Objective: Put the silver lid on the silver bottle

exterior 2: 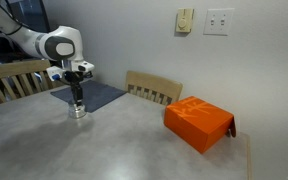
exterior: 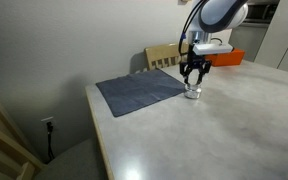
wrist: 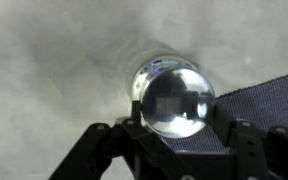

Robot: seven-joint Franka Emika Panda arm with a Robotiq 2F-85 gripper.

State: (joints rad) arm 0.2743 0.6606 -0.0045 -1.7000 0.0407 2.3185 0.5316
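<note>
Plain off-white wall [exterior: 64,40] in both exterior views, evenly lit, no hard shadows. Pale grey marbled table [exterior: 224,130], soft glare on top near front edge. Light wooden chair [exterior 2: 154,88] at far side, backrest above table edge. Second wooden chair [exterior 2: 9,78] at another side. White switch plate [exterior 2: 218,21] and beige wall unit [exterior 2: 185,20] high on wall. Outlet [exterior: 48,125] low on wall. Wooden slats [exterior: 4,140] at frame corner. Greyish floor [exterior: 69,160].
</note>
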